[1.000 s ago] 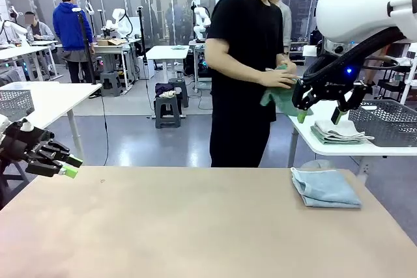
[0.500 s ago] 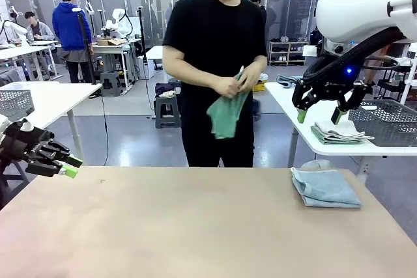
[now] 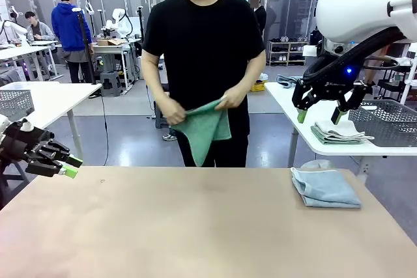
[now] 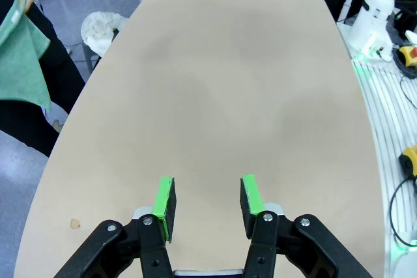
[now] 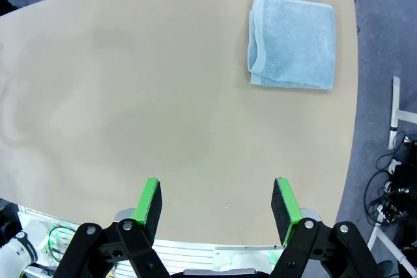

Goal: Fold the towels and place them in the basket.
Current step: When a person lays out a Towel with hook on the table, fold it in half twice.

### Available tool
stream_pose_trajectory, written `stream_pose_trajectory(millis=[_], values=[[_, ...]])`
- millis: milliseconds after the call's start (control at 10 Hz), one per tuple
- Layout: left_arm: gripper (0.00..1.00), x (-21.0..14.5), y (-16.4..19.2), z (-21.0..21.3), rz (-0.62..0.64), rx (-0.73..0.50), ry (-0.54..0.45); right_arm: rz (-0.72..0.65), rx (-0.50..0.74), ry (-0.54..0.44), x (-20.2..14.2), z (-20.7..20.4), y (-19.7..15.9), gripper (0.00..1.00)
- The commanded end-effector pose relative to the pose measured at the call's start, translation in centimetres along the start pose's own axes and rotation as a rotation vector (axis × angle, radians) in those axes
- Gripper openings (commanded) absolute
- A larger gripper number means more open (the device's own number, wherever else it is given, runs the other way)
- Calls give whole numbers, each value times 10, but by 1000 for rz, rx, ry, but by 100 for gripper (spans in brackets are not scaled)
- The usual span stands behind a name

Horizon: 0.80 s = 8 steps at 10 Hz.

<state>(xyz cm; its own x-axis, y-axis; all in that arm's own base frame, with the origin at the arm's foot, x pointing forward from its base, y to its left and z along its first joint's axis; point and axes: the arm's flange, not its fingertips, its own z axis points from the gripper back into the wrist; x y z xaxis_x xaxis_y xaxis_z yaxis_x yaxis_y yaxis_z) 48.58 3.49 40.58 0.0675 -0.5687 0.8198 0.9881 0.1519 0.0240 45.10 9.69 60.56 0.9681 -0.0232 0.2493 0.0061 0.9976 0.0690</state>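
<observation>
- the blue-grey towel lies on the tan table near its far right corner. it is already folded into a flat, soft rectangle with a small hanging loop at one corner.
- the mint green towel is off the table. the person's hands hold it by its top edge and it hangs loose in front of them.
- both are plain terry: light, limp and nubbly, grippy rather than slippery, with nothing to break.
- we judge a pinch on a hem or corner best for the open cloth. for the folded one we would pinch across the folded edge, catching all layers so it does not fall open.
- our left gripper hangs over the near left part of the table, green pads about halfway apart and nothing between them.
- our right gripper sits high above the right side, its jaws spread wide and empty, looking down on the folded towel.
- a grey mesh basket stands on the white side table beyond the right edge — it may be the one we fill, but we cannot be sure.
</observation>
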Motion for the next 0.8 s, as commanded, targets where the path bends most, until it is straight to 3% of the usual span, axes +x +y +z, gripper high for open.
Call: stream_pose_trajectory(millis=[0,700], values=[[52,1,-1,2,-6,4,-4,-22,7,-9,1,-1,2,85],[52,1,-1,2,-6,4,-4,-22,7,-9,1,-1,2,85]])
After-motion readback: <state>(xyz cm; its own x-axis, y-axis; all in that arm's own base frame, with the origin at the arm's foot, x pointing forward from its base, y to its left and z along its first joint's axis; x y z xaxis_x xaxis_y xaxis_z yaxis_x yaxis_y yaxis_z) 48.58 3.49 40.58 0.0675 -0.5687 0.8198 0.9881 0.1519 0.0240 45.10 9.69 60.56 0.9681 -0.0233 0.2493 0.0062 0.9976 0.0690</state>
